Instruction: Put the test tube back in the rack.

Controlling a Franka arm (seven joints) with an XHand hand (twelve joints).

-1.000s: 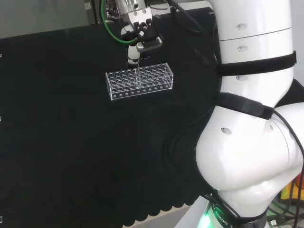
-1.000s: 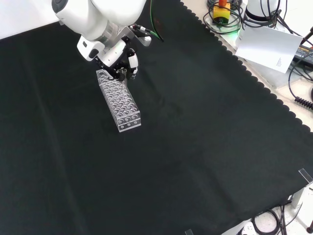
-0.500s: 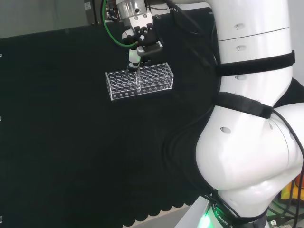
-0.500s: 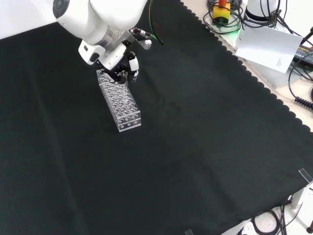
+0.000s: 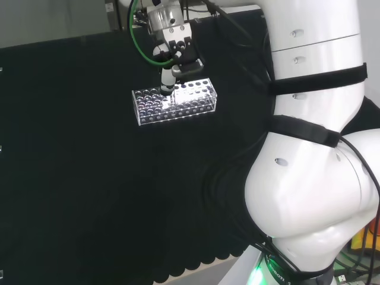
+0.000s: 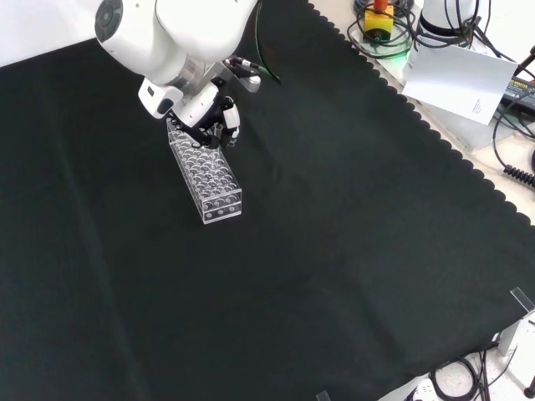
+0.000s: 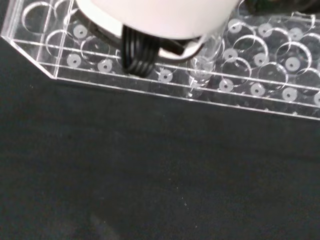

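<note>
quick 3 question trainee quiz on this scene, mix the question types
1. True or false: the rack lies on its side.
2. In the front view, the hand is over which end of the rack: A near, B far, C neither?
3. Fill in: in the wrist view the tube stands in a hole along the rack's ____ row.

Key: 1 false, it stands upright. 2 B. 3 edge.

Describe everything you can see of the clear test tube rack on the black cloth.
The rack is a long clear plastic block of stacked plates drilled with rows of round holes, lying flat on the black cloth. The hand hangs right above its middle in the head view, over its far end in the front view. In the wrist view a clear test tube stands upright in a hole near one long edge.
</note>
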